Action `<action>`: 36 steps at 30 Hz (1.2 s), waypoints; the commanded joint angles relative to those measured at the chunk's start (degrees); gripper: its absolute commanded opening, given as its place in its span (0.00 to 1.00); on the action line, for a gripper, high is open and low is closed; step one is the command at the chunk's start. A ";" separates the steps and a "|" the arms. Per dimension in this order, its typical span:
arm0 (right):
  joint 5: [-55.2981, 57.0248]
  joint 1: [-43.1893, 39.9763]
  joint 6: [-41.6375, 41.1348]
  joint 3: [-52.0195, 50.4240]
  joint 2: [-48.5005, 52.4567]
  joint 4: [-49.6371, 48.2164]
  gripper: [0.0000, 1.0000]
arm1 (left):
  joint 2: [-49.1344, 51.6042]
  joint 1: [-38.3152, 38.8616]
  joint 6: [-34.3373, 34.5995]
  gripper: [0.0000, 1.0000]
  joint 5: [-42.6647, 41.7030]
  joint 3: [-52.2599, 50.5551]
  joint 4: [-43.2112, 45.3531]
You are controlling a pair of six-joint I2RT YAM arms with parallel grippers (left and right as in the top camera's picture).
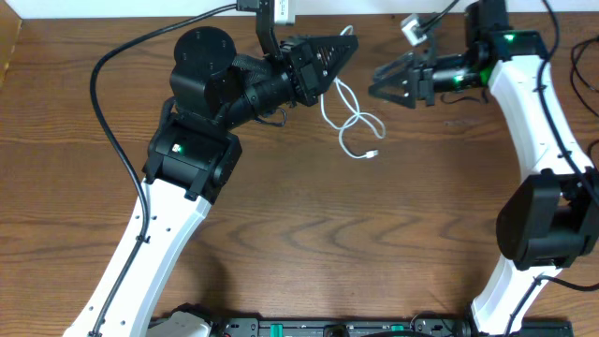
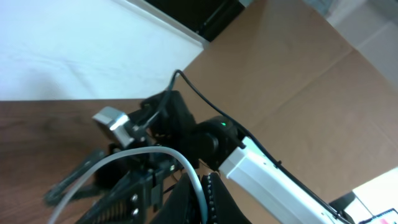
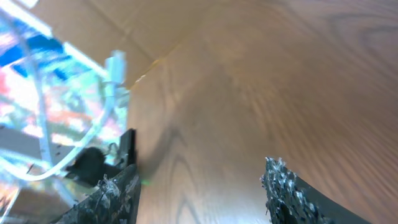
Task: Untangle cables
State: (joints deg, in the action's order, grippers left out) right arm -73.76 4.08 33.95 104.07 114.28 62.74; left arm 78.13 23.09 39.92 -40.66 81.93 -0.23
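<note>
- Brown wood tabletop [image 1: 309, 243] lies bare and wide on the near side of both pincers. Its far edge runs close behind them in the overhead view, leaving little room that way.
- The left pincer [image 1: 348, 45] points toward the right pincer [image 1: 374, 82], and only a short gap separates their tips.
- The white cable [image 1: 351, 117] hangs mostly on the near side of that gap. It curls in loose loops above the wood, and one small plug end [image 1: 375, 153] hangs nearest the open space.
- The cable's upper run rises to the left pincer's tip. There the fingers look drawn together to a point, clamped on the white cable.
- In the left wrist view the white cable [image 2: 155, 151] arcs over the left pincer [image 2: 186, 202] and dips in between its dark fingers.
- The right pincer's fingers are spread wide, and they hold and touch nothing.
- In the right wrist view, bare wood fills the space between the right pincer [image 3: 200, 168] fingers. A blurred length of white cable [image 3: 99, 124] with a plug hangs off to the left of the left-hand finger [image 3: 115, 193], clear of it.
</note>
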 commanded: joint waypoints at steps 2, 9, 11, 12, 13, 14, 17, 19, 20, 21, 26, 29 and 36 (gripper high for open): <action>-5.14 1.90 7.85 -0.42 -0.70 3.87 0.59 | 0.00 -1.38 0.66 0.08 -6.40 0.81 -0.63; -4.70 3.58 26.18 -0.74 -0.70 19.91 0.61 | 0.00 -5.22 -1.51 0.08 -15.34 0.81 -7.56; -3.58 4.79 29.73 -1.25 -0.70 22.25 0.61 | 0.00 -5.73 -1.49 0.07 -16.87 0.81 -7.76; -3.17 5.49 29.81 -1.79 -0.70 22.05 0.61 | 0.00 -5.77 -1.46 0.08 -17.18 0.81 -7.82; -2.86 6.32 29.81 -2.36 -0.70 21.53 0.61 | 0.00 -5.77 -1.25 0.07 -17.27 0.81 -7.80; -2.45 7.28 29.79 -3.04 -0.70 20.52 0.61 | 0.00 -5.77 -0.72 0.08 -17.38 0.81 -7.80; -2.23 10.16 29.68 -5.42 -0.70 15.82 0.59 | 0.00 -5.77 -0.15 0.07 -17.46 0.81 -7.85; -2.01 11.78 27.91 -6.99 -0.70 11.89 0.53 | 0.00 -5.77 -0.17 0.07 -17.90 0.81 -7.85; -1.86 12.74 25.14 -7.82 -0.70 8.94 0.51 | 0.00 -5.77 -0.17 0.08 -18.32 0.81 -7.85; -1.81 13.35 22.84 -8.24 -0.70 6.91 0.49 | 0.00 -5.77 -0.17 0.07 -18.64 0.81 -7.87; -1.79 14.14 11.72 -8.37 -0.81 -1.60 0.14 | 0.00 -5.77 -0.22 0.08 -18.88 0.81 -7.91; -1.55 12.02 2.32 -8.28 -0.81 -6.73 0.01 | 0.00 -5.77 -1.49 0.09 -18.88 0.81 -7.96; 10.34 1.92 -21.92 -6.36 -1.33 -12.57 0.01 | 0.00 -5.77 -9.57 0.24 -12.20 0.81 -17.18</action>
State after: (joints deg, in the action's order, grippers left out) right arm -70.94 10.76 28.18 95.96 114.28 50.92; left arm 78.13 17.45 35.88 -56.93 81.93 -14.35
